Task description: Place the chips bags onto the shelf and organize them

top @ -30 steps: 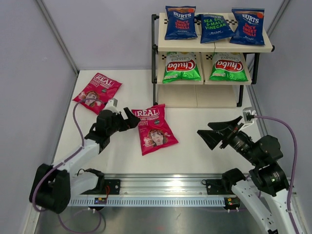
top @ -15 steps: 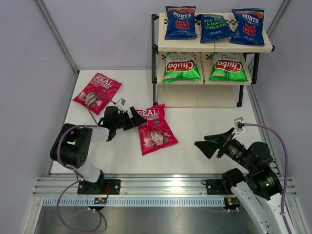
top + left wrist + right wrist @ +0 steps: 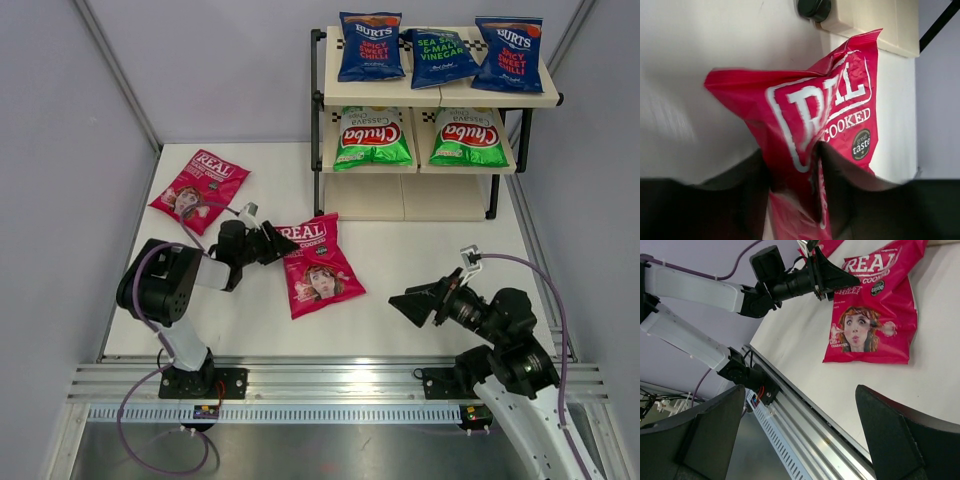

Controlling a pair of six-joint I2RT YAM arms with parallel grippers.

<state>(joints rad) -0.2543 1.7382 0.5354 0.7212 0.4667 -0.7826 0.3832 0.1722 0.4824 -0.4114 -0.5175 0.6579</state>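
Note:
A pink-red REAL chips bag (image 3: 318, 270) lies mid-table. My left gripper (image 3: 275, 243) is closing on its upper left corner. The left wrist view shows the crumpled foil (image 3: 805, 115) between the fingers of that gripper (image 3: 792, 150). A second REAL bag (image 3: 200, 190) lies flat at the far left. On the shelf (image 3: 440, 97), three dark blue bags (image 3: 370, 47) fill the top board and two green Chuba bags (image 3: 372, 138) stand on the middle board. My right gripper (image 3: 410, 305) hovers open at the near right. In its own view this gripper (image 3: 800, 390) holds nothing, and the mid-table bag (image 3: 870, 325) lies beyond.
The shelf's bottom board (image 3: 400, 195) sits at table level. A metal rail (image 3: 330, 390) runs along the near edge, also seen as the rail (image 3: 805, 425) below my right gripper. Grey walls close in both sides.
My left gripper slid right onto the bag's corner and began closing on it, its arm folding back. The right arm drew back towards the near edge, its gripper still open.

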